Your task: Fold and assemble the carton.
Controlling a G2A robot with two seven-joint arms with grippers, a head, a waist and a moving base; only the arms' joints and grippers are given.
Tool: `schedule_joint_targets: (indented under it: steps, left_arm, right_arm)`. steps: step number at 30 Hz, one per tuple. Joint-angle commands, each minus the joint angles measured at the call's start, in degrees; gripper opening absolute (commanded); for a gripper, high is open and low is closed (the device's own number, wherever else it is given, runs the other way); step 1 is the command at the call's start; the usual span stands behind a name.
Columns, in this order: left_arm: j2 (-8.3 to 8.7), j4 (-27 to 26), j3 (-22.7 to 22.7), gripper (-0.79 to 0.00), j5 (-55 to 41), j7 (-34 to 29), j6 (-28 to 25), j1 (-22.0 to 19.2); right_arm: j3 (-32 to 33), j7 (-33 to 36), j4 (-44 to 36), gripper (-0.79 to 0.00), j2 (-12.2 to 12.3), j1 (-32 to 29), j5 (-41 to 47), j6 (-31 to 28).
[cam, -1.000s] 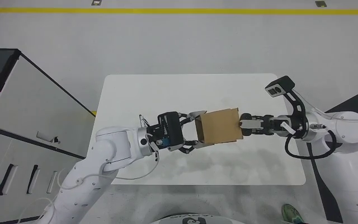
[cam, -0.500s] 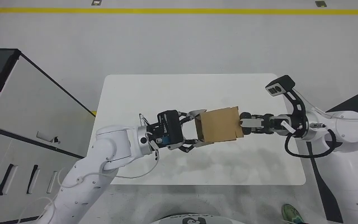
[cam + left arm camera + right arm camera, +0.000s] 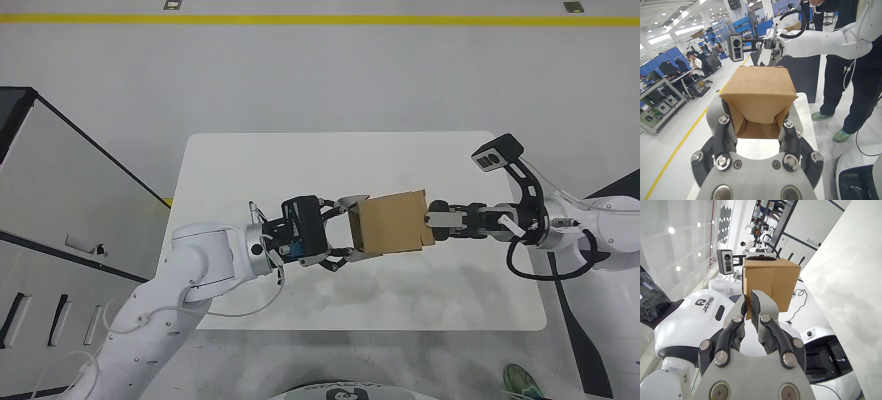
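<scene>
Seen from the top, the brown carton (image 3: 392, 224) is hanging over the middle of the white counter (image 3: 300, 170), between the left end effector (image 3: 352, 230) and the right end effector (image 3: 431, 220); at the left wrist, the left fingers (image 3: 715, 111) are straddling the carton's open end, clamping its side walls; at the right wrist, the right fingers (image 3: 761, 302) are pinching together on the carton's near edge.

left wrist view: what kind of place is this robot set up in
Likely a robotics lab or industrial workshop hall: racks of blue bins in the background, a metal-framed workbench loaded with computers and gear, and a yellow floor line marked on the pale floor.
</scene>
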Motion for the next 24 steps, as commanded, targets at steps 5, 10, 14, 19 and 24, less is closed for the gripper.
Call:
schedule_joint_targets:
  steps: [5,10,14,19,24]
  left_arm:
    - [-0.01,0.0,0.1,-0.785,0.1,-0.1,0.1,-0.1]
    - [-0.01,0.0,0.2,-0.785,0.1,-0.2,0.1,-0.2]
    - [-0.03,0.0,0.3,-0.785,0.0,-0.2,0.3,-0.2]
    - [-0.06,0.1,0.7,-0.785,0.2,-0.4,0.1,-0.5]
    - [-0.09,0.2,0.9,-0.785,0.4,-0.7,0.1,-0.7]
  right_arm:
    - [0.0,0.1,0.0,-0.785,0.1,0.1,-0.3,0.4]
    - [0.0,0.1,-0.1,-0.785,0.1,0.2,-0.7,0.7]
    - [0.1,0.1,0.1,-0.785,0.2,0.2,-1.0,0.8]
    - [0.2,0.1,-0.1,-0.785,0.3,0.1,-1.3,0.9]
    - [-0.1,0.2,-0.3,-0.785,0.3,0.3,-1.4,0.9]
